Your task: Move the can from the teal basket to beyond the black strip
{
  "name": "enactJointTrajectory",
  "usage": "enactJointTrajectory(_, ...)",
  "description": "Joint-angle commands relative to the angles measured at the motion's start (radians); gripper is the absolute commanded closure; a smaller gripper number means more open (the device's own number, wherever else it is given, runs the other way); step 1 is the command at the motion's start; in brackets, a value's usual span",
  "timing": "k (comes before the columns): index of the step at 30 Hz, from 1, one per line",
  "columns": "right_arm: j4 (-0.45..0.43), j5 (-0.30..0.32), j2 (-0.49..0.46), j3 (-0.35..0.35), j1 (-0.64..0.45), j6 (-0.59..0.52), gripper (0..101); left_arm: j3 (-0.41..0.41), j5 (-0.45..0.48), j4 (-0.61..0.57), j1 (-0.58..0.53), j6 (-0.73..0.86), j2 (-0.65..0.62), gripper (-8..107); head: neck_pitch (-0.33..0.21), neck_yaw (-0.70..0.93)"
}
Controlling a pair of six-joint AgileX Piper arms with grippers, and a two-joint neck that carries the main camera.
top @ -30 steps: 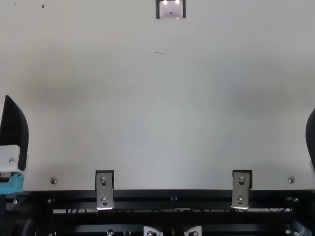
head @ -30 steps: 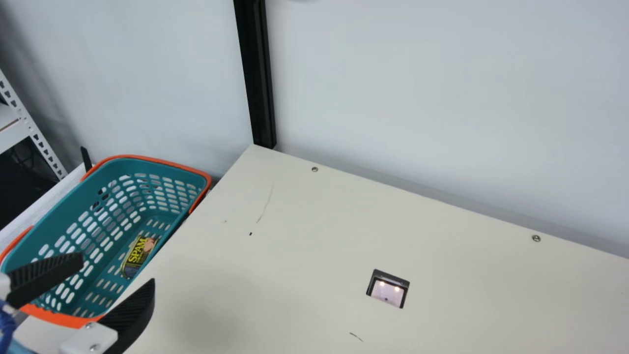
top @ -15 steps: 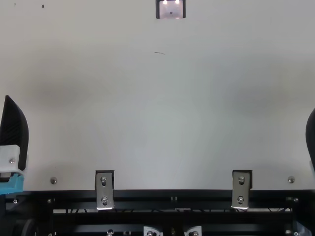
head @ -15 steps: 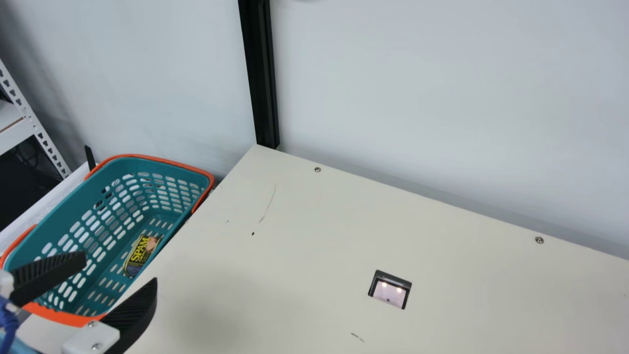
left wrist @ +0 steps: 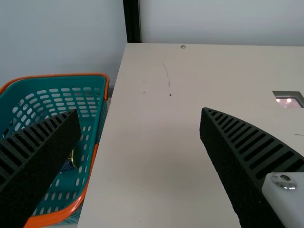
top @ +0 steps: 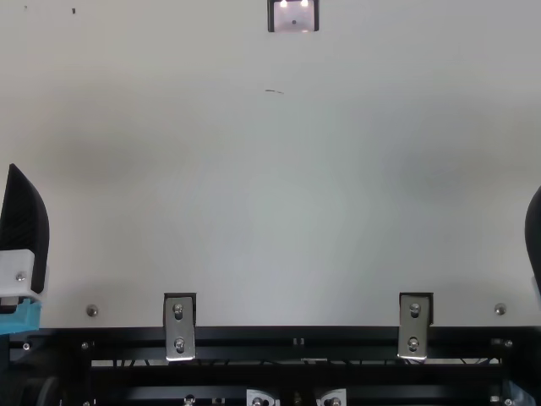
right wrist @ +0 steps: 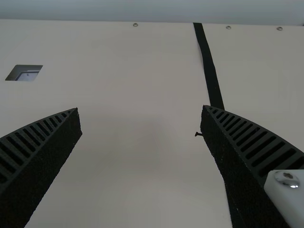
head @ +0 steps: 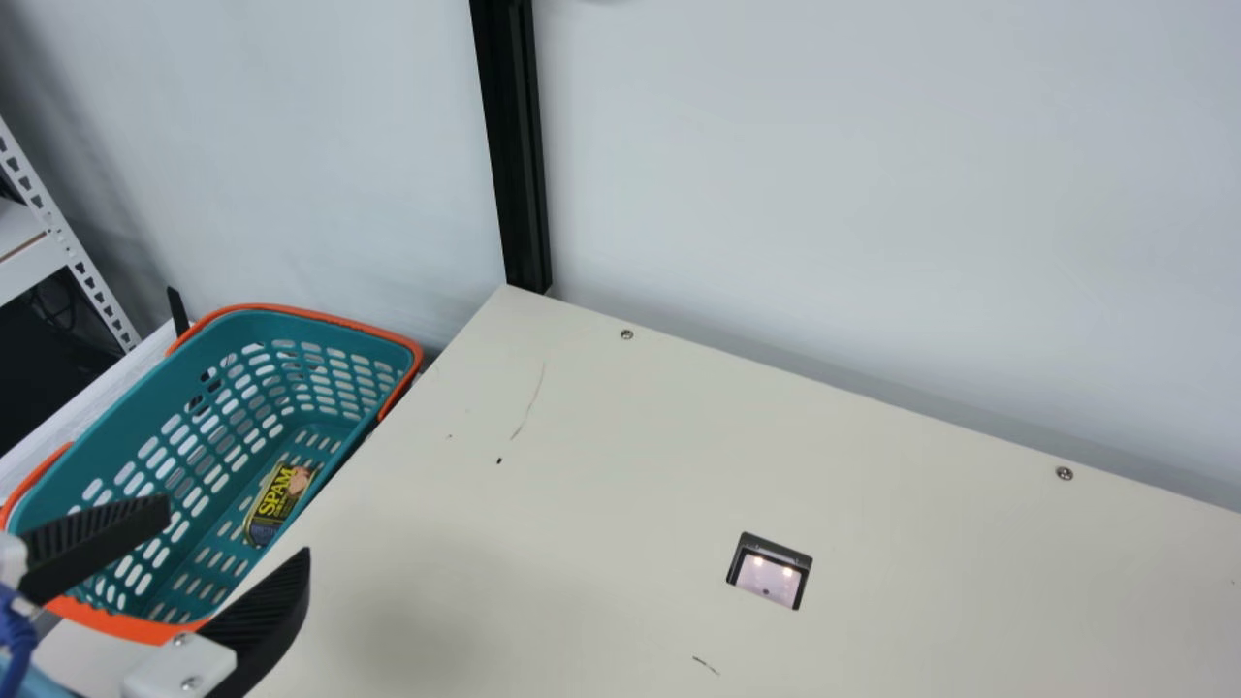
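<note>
The smooth cream worktop (head: 620, 436) is marked by thin dark scratches, and a black-framed recess with a pinkish panel (head: 769, 574) is set into it; 2 bright spots are mirrored there. The far left corner is met by a black upright post (head: 516, 165), backed by a pale wall (head: 824, 145). Beyond the left edge, a white perforated metal rack (head: 60, 233) is seen, and beside that edge is placed a teal plastic basket with orange trim (head: 126, 415). In it the yellow and dark-blue can (head: 279, 494) is held, on the floor near the worktop side.

The jaws of the left gripper (head: 237, 525) are parted, with nothing between them; in the left wrist view the can is partly covered by 1 of them.

In the top view, 2 metal brackets (top: 179, 327) are fixed at the near edge, and part of the right gripper (top: 533, 237) is seen. In the right wrist view its jaws are spread apart and empty, and a black strip (right wrist: 209, 66) is run from the far edge towards the near side.
</note>
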Motion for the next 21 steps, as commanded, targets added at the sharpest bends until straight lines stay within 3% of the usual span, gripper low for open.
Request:
enactJointTrajectory(1,0.000,0.000,0.000,0.000,0.000,0.000,0,-0.007,0.002,0.003,0.003,-0.003,0.012,9,-0.032,0.013)
enactJointTrajectory(9,0.000,0.000,0.000,0.000,0.000,0.000,0,-0.118,-0.023,0.015,0.002,-0.040,0.165,9,-0.032,0.013)
enactJointTrajectory(21,0.000,0.000,0.000,0.000,0.000,0.000,0,-0.415,-0.003,0.052,0.102,-0.040,0.528,9,-0.032,0.013)
